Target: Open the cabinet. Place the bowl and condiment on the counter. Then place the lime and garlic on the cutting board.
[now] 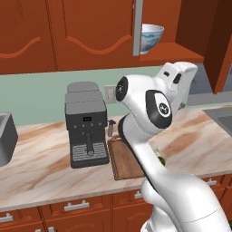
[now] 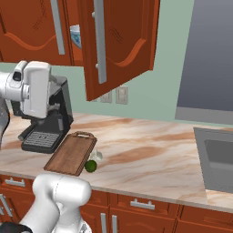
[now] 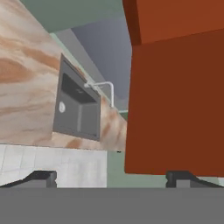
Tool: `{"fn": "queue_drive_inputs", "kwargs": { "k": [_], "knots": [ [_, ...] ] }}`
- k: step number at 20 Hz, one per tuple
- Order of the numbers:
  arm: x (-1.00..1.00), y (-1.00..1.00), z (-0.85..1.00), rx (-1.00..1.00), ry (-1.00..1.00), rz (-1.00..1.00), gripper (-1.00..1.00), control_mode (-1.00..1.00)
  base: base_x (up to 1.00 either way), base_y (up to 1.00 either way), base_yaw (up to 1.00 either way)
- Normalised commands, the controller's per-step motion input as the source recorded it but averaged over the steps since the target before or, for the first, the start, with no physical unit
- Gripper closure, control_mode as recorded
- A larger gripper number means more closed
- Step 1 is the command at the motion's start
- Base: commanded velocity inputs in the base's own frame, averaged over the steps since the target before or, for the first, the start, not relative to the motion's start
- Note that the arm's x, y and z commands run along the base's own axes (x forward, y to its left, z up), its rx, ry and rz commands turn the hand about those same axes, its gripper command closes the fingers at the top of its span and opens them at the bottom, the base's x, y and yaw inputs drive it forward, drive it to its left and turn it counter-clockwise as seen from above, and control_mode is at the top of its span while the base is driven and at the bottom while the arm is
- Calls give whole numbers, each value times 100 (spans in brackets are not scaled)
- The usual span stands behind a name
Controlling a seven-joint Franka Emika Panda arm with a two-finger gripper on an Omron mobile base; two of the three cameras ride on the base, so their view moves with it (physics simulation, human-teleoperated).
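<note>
The cabinet (image 1: 90, 31) has its right door (image 2: 120, 43) swung open. The bowl (image 1: 152, 37), white with blue marks, stands on the shelf inside and peeks between the doors as the bowl (image 2: 75, 36). The cutting board (image 2: 73, 154) lies bare on the counter (image 2: 145, 150). The lime (image 2: 91, 166) and the garlic (image 2: 96, 156) rest on the counter at the board's right edge. My gripper (image 3: 111, 178) is open and holds nothing, facing the reddish cabinet wood (image 3: 175, 87). The arm's white wrist (image 1: 179, 79) hangs just below the open shelf. The condiment is out of view.
A black coffee machine (image 1: 86, 122) stands left of the board. A sink (image 2: 218, 159) with a faucet (image 3: 105, 89) is set into the counter at the right. Drawers with short handles (image 2: 143, 205) run below the counter.
</note>
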Motion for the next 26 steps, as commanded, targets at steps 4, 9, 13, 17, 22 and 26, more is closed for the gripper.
{"fn": "queue_drive_inputs", "kwargs": {
  "k": [4,9,13,17,22,26],
  "knots": [
    [37,-21,3,-1,0,-17,-100,-100,0,0,0],
    [35,-20,3,-1,0,-18,-100,-100,0,0,0],
    [35,-21,2,0,0,-18,-100,-100,0,0,0],
    [35,-22,1,0,0,-17,-100,-100,0,0,0],
    [26,-16,6,-1,0,-18,-100,-100,0,0,0],
    [10,-1,14,-3,2,-15,-100,-100,0,0,0]
  ]
}}
